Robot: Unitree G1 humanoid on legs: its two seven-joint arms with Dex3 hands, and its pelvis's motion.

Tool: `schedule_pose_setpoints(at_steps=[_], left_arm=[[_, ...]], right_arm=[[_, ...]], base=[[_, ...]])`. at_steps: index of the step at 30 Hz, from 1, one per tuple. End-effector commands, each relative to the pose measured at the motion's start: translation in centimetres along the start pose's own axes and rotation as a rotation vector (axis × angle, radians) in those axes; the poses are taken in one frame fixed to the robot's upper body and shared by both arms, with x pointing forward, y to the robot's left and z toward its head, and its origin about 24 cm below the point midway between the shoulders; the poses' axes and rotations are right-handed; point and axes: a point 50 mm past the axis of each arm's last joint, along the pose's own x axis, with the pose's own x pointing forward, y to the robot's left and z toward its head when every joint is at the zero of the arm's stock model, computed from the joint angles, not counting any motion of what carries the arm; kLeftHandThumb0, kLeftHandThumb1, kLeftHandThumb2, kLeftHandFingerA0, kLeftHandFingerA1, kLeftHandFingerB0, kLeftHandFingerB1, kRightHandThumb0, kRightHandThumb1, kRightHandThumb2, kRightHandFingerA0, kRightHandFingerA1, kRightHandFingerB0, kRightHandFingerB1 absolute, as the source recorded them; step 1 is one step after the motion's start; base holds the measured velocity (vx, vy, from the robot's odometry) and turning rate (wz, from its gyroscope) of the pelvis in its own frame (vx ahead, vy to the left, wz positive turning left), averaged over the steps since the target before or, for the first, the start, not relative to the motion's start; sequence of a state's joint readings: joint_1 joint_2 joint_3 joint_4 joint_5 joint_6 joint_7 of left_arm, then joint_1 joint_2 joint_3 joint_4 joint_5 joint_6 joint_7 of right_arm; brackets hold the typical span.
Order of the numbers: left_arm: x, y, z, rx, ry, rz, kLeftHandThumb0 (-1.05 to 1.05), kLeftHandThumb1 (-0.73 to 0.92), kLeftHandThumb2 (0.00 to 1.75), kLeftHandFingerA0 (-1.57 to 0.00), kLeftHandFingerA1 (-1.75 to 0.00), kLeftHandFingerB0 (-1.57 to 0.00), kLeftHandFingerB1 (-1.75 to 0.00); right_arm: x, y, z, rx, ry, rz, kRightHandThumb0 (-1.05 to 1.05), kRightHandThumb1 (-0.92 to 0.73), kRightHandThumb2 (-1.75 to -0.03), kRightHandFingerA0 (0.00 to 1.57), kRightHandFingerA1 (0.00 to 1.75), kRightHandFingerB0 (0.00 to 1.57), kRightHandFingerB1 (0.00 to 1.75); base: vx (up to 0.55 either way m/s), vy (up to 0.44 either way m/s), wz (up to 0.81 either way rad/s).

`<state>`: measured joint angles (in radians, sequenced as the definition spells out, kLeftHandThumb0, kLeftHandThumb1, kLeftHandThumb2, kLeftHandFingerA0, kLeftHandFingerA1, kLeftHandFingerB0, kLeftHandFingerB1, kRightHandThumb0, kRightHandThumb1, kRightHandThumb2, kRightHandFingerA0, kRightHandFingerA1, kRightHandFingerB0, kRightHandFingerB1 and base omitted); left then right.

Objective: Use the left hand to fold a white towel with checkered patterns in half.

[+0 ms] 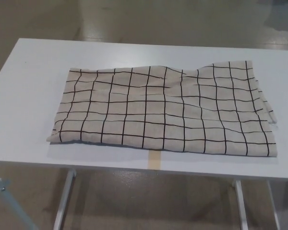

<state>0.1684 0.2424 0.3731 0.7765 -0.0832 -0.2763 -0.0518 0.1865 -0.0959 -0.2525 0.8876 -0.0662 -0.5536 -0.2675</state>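
1. A white table (29, 96) fills most of the head view. Its top is flat and plain.

2. The towel (163, 108) lies on the table, spread out wide from the 9 o'clock side to the 3 o'clock side. It is pale, almost cream, with thin black lines that cross to make squares.

3. The towel looks like it has more than one layer — at the 3 o'clock end you can see stacked edges that do not quite line up.

4. The far edge, toward 12 o'clock, is bumpy. It dips a little near the middle and rises again toward 1 o'clock.

5. The near edge, toward 6 o'clock, runs close to the front edge of the table, but it stays on the table top.

6. The corner at 8 o'clock is rounded and a bit puffy. The corner at 4 o'clock is more square.

7. A small strip of tan tape (154, 159) is on the table at 6 o'clock. It peeks out from under the towel's near edge and reaches the table's front edge.

8. Below the table you can see metal legs (65, 199) and a shiny brown floor (149, 201).

9. No robot hand shows — not the left one, not the right one. So I cannot tell how the fingers are set, and nothing is touching the towel.
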Motion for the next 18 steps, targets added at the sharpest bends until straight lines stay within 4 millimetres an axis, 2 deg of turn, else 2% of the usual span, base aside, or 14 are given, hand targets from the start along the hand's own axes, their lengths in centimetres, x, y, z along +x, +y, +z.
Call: schedule_pose_setpoints(at_steps=[1,2,4,7,8,9,13,18], left_arm=[[-1.2,-0.2,2.6,0.108,-0.243,-0.064,-0.58,0.36,0.74,0.00,-0.12,0.00,-0.10],[-2.1,-0.4,4.1,0.134,-0.356,-0.094,-0.59,0.37,0.74,0.00,-0.12,0.00,-0.10],[-2.8,-0.5,5.2,0.146,-0.433,-0.111,-0.58,0.36,0.75,0.00,-0.13,0.00,-0.11],[-4.3,-1.2,9.3,0.255,-0.660,-0.146,-0.64,0.39,0.73,0.00,-0.06,0.00,-0.02],[-4.3,-1.2,9.3,0.255,-0.660,-0.146,-0.64,0.39,0.73,0.00,-0.06,0.00,-0.02],[-5.2,-1.5,11.3,0.318,-0.749,-0.161,-0.66,0.41,0.73,0.00,-0.03,0.00,0.00],[-7.4,-2.3,15.7,0.457,-0.951,-0.177,-0.65,0.40,0.74,0.00,-0.04,0.00,0.00],[-7.7,-3.5,18.2,0.575,-1.034,-0.176,-0.57,0.36,0.68,0.00,-0.04,0.00,0.00]], right_arm=[[-0.3,-0.2,0.8,0.042,-0.100,-0.027,-0.38,-0.62,-0.59,0.36,0.39,0.25,0.29],[-0.3,0.0,0.8,0.047,-0.101,-0.017,-0.38,-0.62,-0.59,0.35,0.40,0.25,0.29],[-0.3,0.1,0.7,0.051,-0.099,-0.003,-0.38,-0.62,-0.59,0.34,0.40,0.24,0.29],[-0.2,0.3,1.0,0.064,-0.107,0.035,-0.38,-0.63,-0.59,0.31,0.41,0.22,0.29],[-0.2,0.3,1.0,0.064,-0.107,0.035,-0.38,-0.63,-0.59,0.31,0.41,0.22,0.29],[-0.1,0.4,1.2,0.055,-0.112,0.047,-0.39,-0.64,-0.60,0.29,0.41,0.21,0.28],[0.2,0.3,1.3,0.034,-0.107,0.067,-0.39,-0.65,-0.60,0.29,0.41,0.20,0.28],[0.2,0.3,1.1,0.026,-0.089,0.069,-0.41,-0.65,-0.60,0.28,0.39,0.19,0.28]], base=[[0.00,0.000,0.00],[0.00,0.000,0.00],[0.00,0.000,0.00],[0.00,0.000,0.00],[0.00,0.000,0.00],[0.00,0.000,0.00],[0.00,0.000,0.00],[0.00,0.000,0.00]])
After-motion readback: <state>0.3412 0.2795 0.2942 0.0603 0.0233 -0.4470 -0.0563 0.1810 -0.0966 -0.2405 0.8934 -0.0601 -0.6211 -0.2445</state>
